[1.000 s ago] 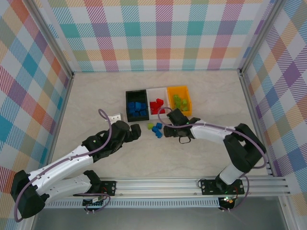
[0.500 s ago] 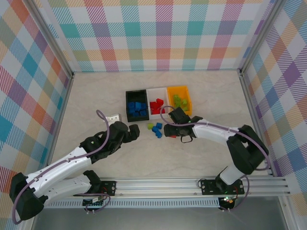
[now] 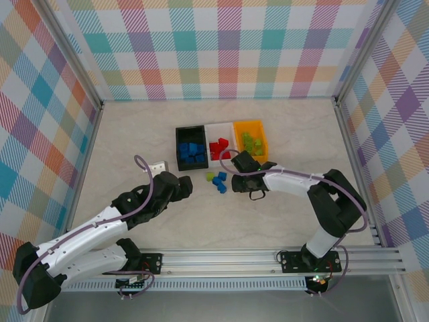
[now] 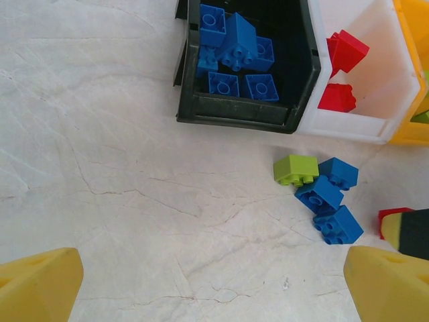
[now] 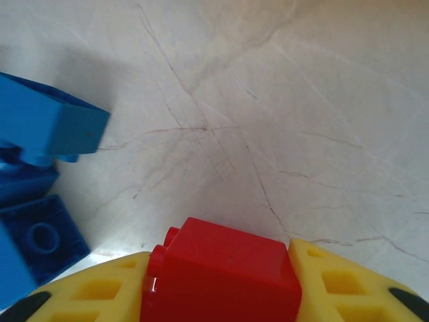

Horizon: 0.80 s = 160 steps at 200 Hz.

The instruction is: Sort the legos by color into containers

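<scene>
My right gripper (image 5: 224, 298) is shut on a red lego (image 5: 224, 272), held just above the tabletop; in the top view it (image 3: 235, 181) sits right of the loose pile. Next to it lie a lime green lego (image 4: 295, 169) and three blue legos (image 4: 320, 194). The black bin (image 4: 234, 115) holds several blue legos (image 4: 234, 47), the white bin (image 4: 348, 125) holds red ones (image 4: 345, 50), and the orange bin (image 3: 263, 137) holds lime green ones (image 3: 249, 141). My left gripper (image 4: 214, 288) stands open over bare table, left of the pile, with nothing between its fingers (image 4: 37, 282).
The three bins stand side by side at mid-table: black (image 3: 190, 128), white (image 3: 220, 126), orange. A small white part of my left arm shows left of the black bin. Open marble surface spreads in front of and left of the pile. Checked walls enclose the table.
The right gripper, now holding the red lego, has shifted slightly. The left gripper has drawn back a little to the left.
</scene>
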### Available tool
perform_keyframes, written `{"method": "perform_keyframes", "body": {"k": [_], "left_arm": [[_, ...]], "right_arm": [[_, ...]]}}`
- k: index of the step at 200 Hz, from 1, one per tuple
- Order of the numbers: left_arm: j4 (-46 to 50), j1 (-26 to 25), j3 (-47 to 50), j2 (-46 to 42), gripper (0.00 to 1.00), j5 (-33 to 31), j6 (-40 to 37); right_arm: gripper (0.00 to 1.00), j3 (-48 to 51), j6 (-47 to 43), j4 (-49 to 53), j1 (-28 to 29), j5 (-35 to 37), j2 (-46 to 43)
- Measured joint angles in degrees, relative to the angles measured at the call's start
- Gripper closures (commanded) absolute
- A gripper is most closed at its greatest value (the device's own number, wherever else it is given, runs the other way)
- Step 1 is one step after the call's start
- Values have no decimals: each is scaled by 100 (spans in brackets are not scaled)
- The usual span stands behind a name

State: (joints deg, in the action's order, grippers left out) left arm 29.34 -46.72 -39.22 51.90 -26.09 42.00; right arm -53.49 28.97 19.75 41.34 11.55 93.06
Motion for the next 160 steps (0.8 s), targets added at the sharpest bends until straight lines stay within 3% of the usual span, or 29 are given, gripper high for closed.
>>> {"method": "perform_keyframes", "body": {"k": [46,82,113,138,160], "left_arm": [[42,0,4,0,0,-17,2],[81,0,9,0,0,-15,26],[216,0,9,-24,0,-13,63],[352,0,9,-179,0,-15,68],[417,0,9,-319,0,-20,68]], "right_arm": [[59,-1333,-341,184,-61,-68,-186],[58,-2640,-509,83,-264,-157,846],[57,-3169,-570,166,-411,-68,1727],[34,-3379,-627,269,-481,-22,2026],[29,-3480,-706,219,-479,-24,2009]]}}
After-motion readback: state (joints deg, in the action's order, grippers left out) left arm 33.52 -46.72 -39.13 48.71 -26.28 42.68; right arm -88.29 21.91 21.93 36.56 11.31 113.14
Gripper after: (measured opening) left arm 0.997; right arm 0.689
